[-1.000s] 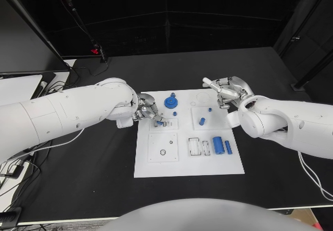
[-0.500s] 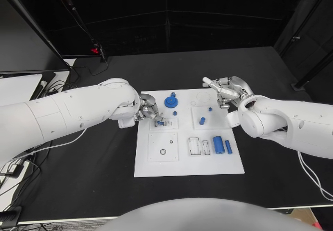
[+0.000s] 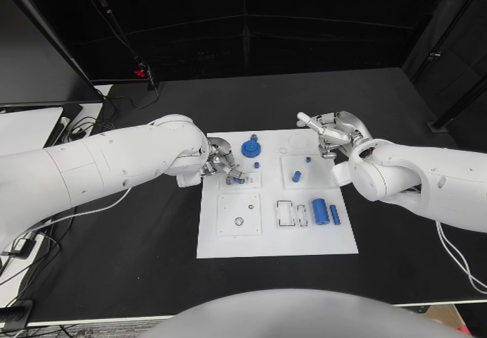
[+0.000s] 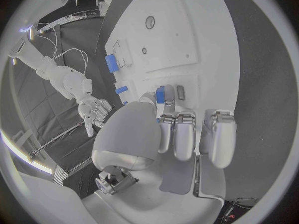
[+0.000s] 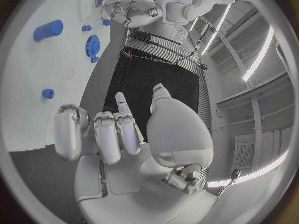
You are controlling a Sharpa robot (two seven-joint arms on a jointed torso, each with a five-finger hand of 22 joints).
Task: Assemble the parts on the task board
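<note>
Head view: blue cylinder (image 3: 317, 208), seemingly in task board (image 3: 274, 239) recess.

This looks like a robot lab. A big black table (image 3: 152, 267) stands in a dark room with black curtain walls (image 3: 254, 35), and long bright strip lights (image 5: 258, 55) hang from the high ceiling. Loose white cables (image 3: 61, 218) lie on the table, and a thin black pole stand (image 3: 127, 49) rises behind it.

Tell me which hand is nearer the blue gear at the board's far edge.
Left. The left hand sits just beside the blue gear, over the task board. The right hand hovers farther off, past the board's far right corner.
</note>
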